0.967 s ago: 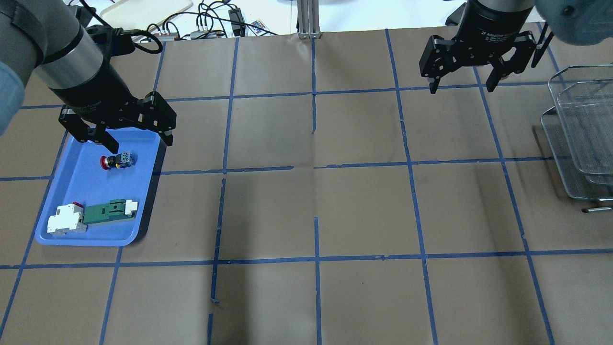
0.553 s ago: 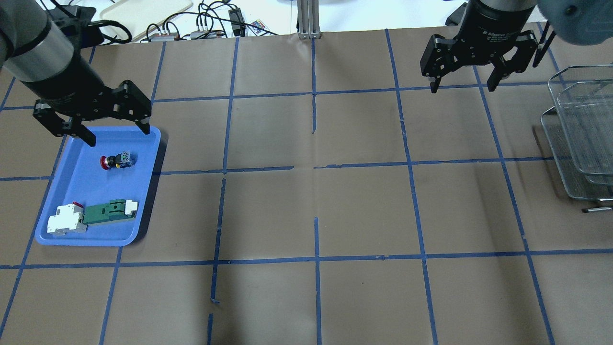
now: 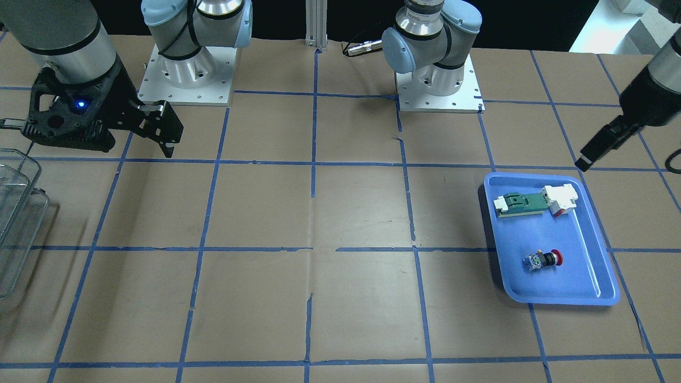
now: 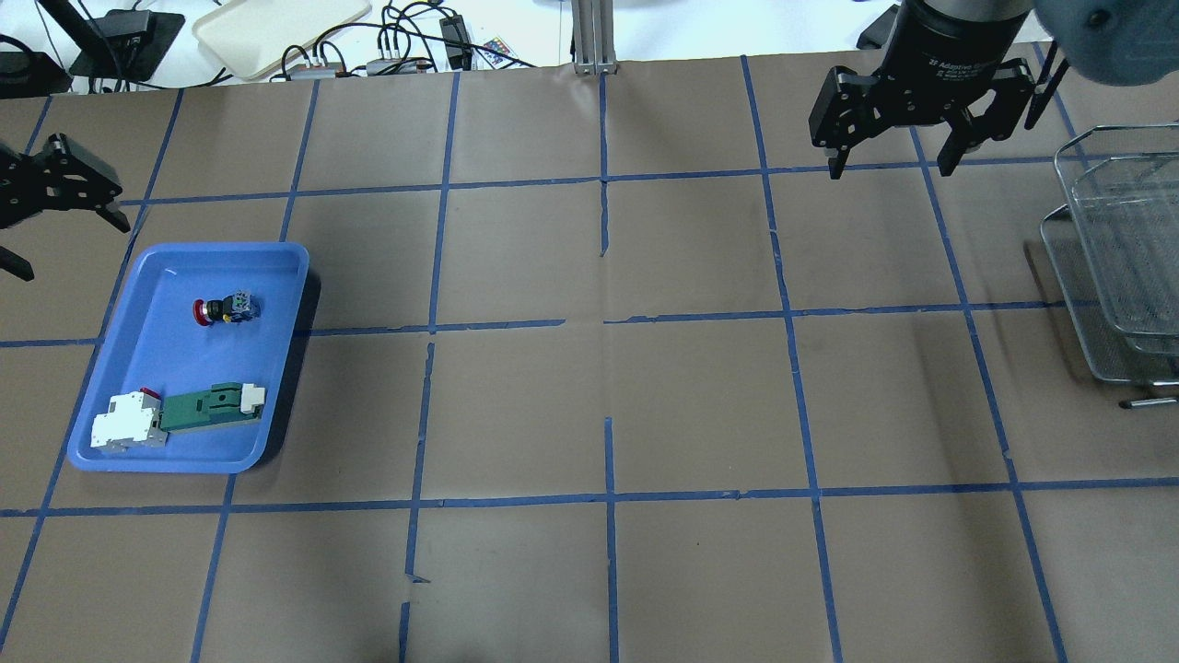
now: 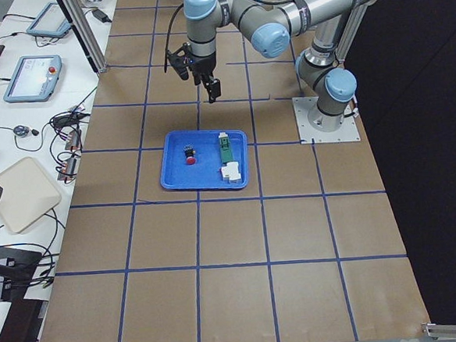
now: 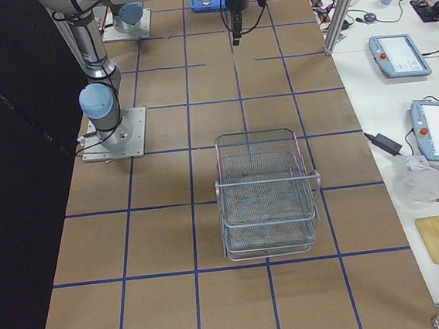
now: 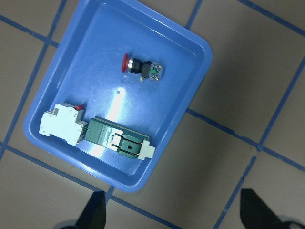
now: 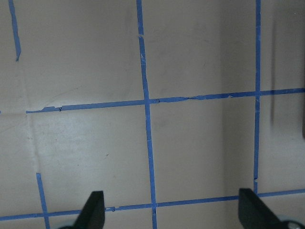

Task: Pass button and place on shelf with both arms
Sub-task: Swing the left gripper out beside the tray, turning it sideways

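The button (image 4: 221,309), with its red cap and black collar, lies on its side in the far half of the blue tray (image 4: 276,253). It also shows in the front view (image 3: 542,260) and the left wrist view (image 7: 142,67). My left gripper (image 4: 75,250) is open and empty. It hangs high, off the tray's far-left corner at the view's edge. My right gripper (image 4: 889,170) is open and empty over bare table at the far right. The wire-mesh shelf (image 4: 1119,258) stands at the table's right edge, to the right of that gripper. It shows whole in the right exterior view (image 6: 266,199).
A green-and-white flat part (image 4: 210,406) and a white block with a red tip (image 4: 127,422) lie in the tray's near half. Cables and a beige board (image 4: 276,23) lie beyond the table's far edge. A metal post (image 4: 594,37) stands at the far middle.
My left gripper has moved from over the tray's far edge out to the left, staying open. The button has not moved. The right gripper has held still.
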Tool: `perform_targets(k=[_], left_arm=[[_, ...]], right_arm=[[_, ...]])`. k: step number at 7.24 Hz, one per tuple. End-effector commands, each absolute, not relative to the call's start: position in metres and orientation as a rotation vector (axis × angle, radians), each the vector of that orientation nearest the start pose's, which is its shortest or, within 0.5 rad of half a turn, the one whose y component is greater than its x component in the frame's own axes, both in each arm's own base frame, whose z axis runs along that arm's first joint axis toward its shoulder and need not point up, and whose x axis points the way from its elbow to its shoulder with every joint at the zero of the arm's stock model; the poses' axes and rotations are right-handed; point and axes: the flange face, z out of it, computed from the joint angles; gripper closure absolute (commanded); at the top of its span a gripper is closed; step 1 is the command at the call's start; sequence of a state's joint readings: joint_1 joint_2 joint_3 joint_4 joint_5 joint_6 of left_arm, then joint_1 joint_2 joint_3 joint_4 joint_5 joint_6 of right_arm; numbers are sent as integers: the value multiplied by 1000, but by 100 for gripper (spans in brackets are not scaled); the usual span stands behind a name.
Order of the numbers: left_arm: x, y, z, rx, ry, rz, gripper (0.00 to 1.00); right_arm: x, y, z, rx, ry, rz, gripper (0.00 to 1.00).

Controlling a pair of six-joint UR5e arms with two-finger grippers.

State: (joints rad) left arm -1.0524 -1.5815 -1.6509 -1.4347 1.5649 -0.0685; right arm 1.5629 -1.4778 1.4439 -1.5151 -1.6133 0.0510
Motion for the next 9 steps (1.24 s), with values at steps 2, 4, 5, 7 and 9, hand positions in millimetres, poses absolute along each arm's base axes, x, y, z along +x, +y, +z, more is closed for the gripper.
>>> perform_targets(k=[2,4,5,7,9], left_arm=[[247,-512,383,-1377,2923,-19,0],[285,-529,336,-1505,2911,36,0],[291,-536,315,-1613,2857,55,0],[286,-553,284,-1985,2807,138,0],[288,-566,254,-2157,2761,208,0]], right_arm=[[125,-530,497,92,3182,33,0],[125,-530,498,95,3179,28,0],[123,-530,498,99,3180,28,0],[127,-530,498,92,3171,28,0],[125,-529,499,95,3179,25,0]])
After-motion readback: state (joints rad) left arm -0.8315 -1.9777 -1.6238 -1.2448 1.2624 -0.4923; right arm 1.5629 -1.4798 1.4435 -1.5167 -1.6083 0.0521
